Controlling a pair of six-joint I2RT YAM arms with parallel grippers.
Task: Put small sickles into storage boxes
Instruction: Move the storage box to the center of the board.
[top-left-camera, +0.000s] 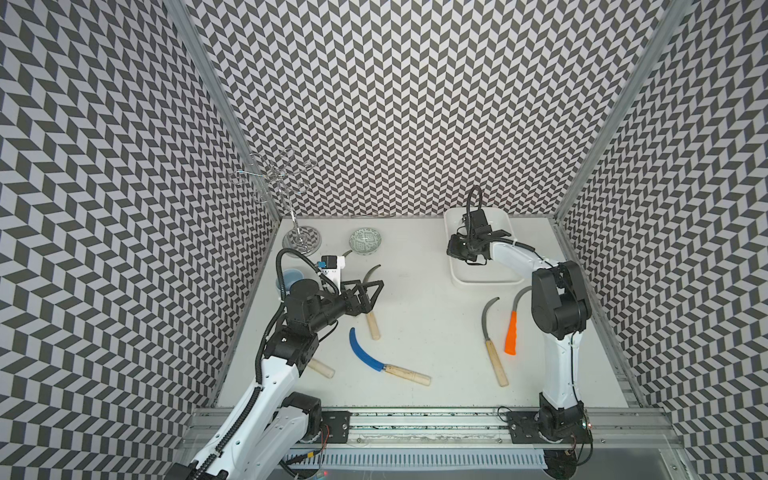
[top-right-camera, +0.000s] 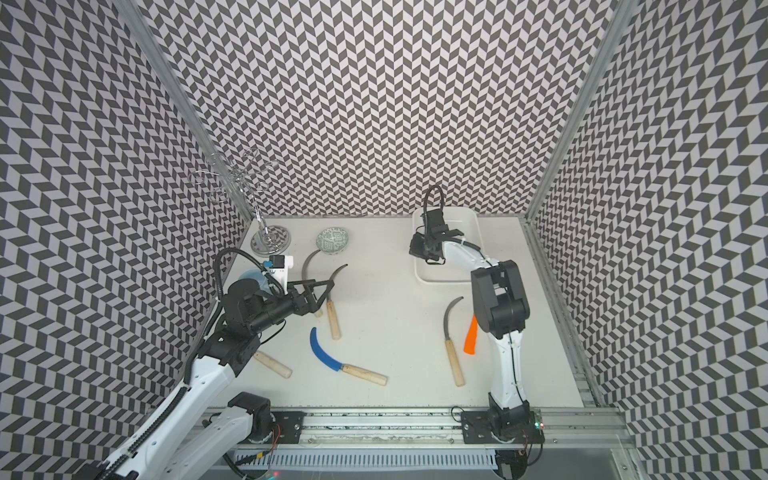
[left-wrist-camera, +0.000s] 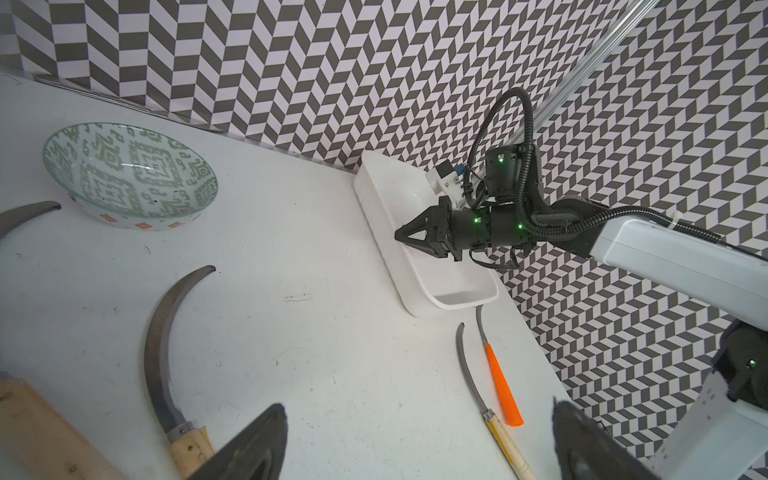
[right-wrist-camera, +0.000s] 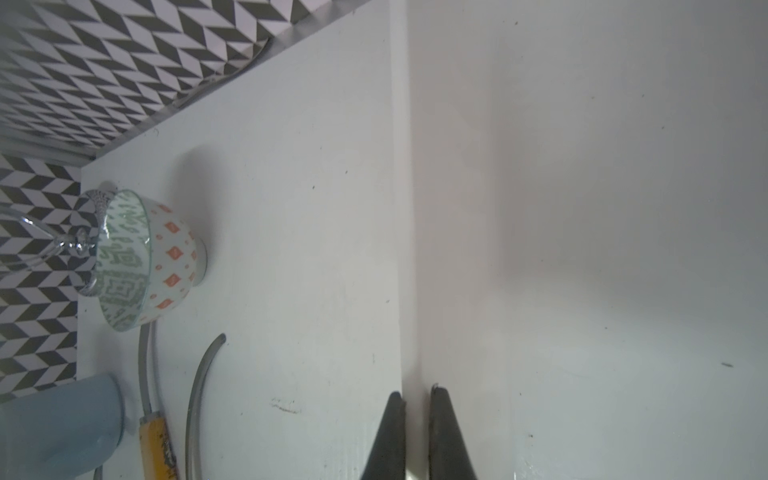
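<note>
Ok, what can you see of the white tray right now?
The white tray is a shallow rectangular box, plastic by its look, with rounded corners and a smooth rim. It lies flat on the far right part of the table, close to the back wall. No sickle shows inside. The right tool is shut on the tray's long wall nearest the table's middle.

The left arm (top-left-camera: 274, 374) and the right arm (top-left-camera: 561, 365) have smooth white shells and big black joints, and each has a flat black base plate (top-left-camera: 334, 428) with little screws. Bumpy black cables (left-wrist-camera: 530, 137) run by the wrists, beside a small white camera block (left-wrist-camera: 442, 183) with a blue bit. The right gripper (left-wrist-camera: 399, 237) has pointy black triangle fingers (tiny green lights (left-wrist-camera: 476, 220) glow just behind it).
</note>
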